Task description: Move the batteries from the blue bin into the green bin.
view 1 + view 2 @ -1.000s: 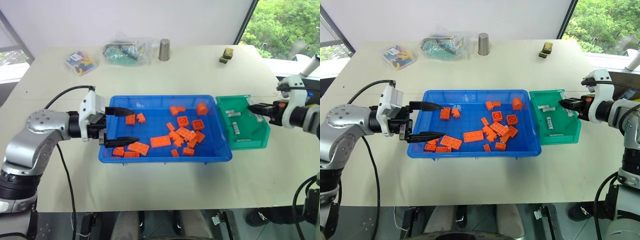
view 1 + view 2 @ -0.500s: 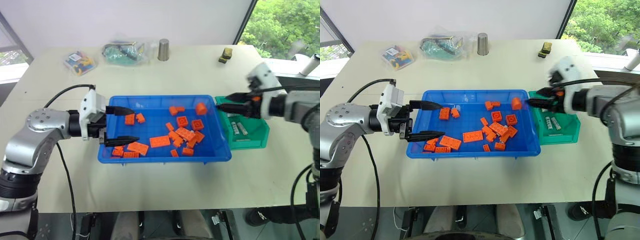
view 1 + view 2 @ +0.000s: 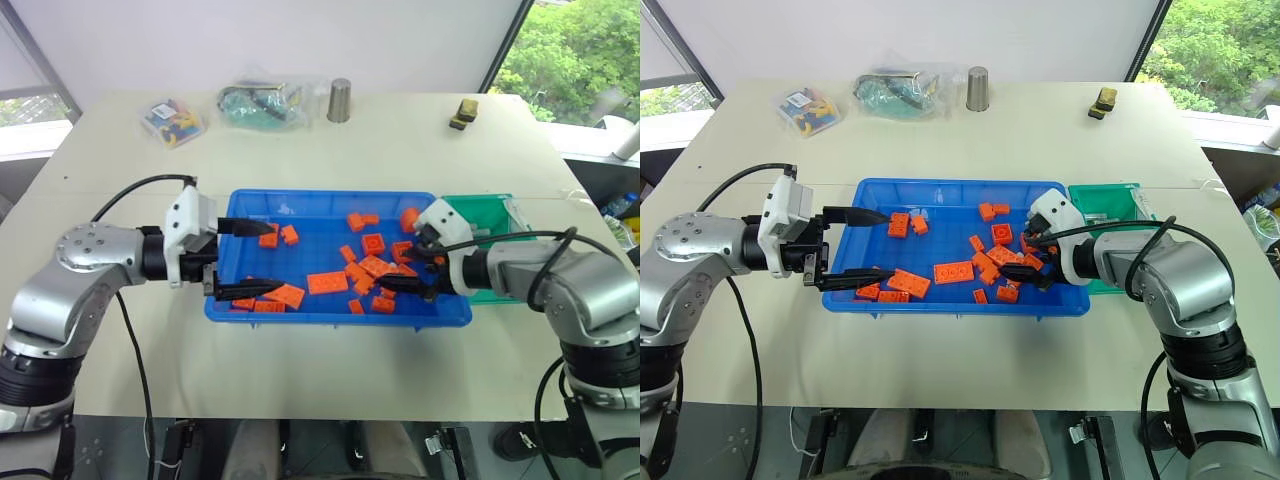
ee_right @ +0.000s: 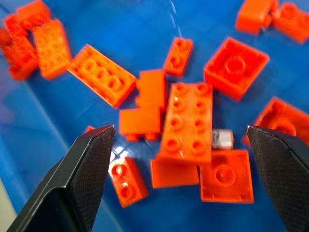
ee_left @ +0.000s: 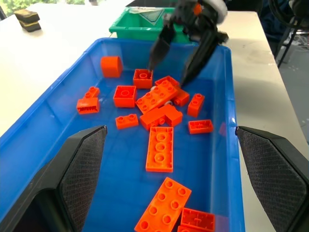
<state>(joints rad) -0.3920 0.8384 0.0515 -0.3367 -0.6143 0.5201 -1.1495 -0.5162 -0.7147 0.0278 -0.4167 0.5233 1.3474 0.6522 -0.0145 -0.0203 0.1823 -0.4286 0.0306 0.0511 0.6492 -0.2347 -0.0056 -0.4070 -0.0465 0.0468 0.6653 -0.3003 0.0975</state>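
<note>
Batteries weren't all moved: one peeked from under bricks in the blue bin. Right gripper hung over it, wide open, empty; left gripper open, empty too.

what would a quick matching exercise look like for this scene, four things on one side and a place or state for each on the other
Things:
1. right end effector
2. left end effector
3. metal cup
4. green bin

Places or states:
a. stands on the table beyond the blue bin
b. open, over the orange bricks at the blue bin's right end
c. sits against the blue bin's right side
d. open, at the blue bin's left end

Pairs: 1-b, 2-d, 3-a, 4-c
</note>
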